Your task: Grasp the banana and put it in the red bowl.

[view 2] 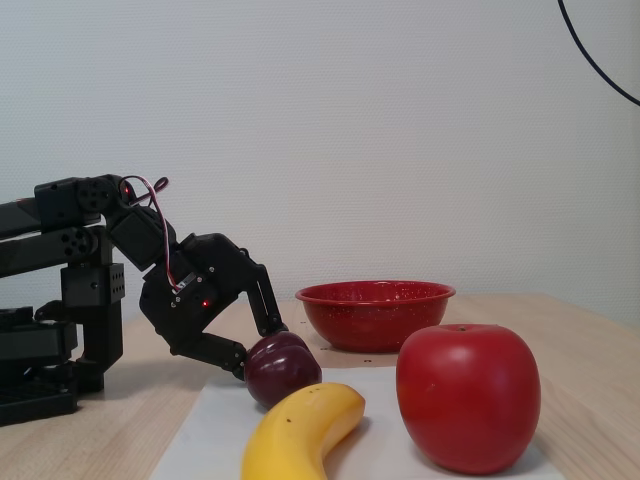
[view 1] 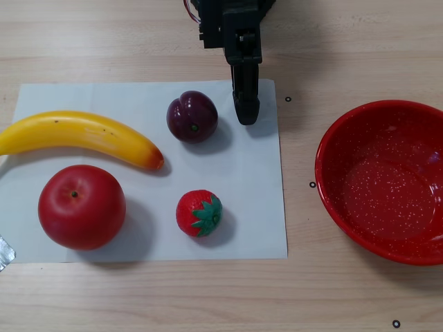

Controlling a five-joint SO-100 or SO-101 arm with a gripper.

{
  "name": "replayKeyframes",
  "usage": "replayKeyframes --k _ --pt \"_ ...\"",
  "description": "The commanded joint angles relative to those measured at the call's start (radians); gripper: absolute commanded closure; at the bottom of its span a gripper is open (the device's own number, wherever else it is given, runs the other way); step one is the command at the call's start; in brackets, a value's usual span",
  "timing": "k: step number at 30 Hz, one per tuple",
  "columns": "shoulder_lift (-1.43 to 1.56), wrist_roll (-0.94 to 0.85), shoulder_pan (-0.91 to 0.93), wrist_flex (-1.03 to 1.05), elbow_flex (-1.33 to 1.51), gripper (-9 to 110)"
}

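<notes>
While folded low over the counter (view 1: 138,41), claw (view 2: 262,350) spread apart, beside the plum (view 2: 283,368), grasping nothing. Banana (view 1: 79,135) lying on white paper (view 1: 256,207); red bowl (view 1: 346,138) well apart.

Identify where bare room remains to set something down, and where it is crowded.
Free: bare table below the white sheet, and the strip between sheet and red bowl. Crowded: banana, red apple, plum, strawberry and the gripper fill the sheet.

Glossy plastic banana (view 1: 76,135), glossy speckled red bowl (view 1: 384,180), matt white paper (view 1: 256,207), wood-grain table (view 1: 208,297)
</notes>
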Motion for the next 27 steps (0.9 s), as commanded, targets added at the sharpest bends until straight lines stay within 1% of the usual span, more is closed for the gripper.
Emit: replayKeyframes --k 1,19,27 --pt "-0.011 -0.005 -0.015 0.02 0.005 101" --pt "-0.011 -0.008 -0.015 0.02 0.005 101" --pt "-0.043 0.038 -0.009 0.034 -0.051 101"
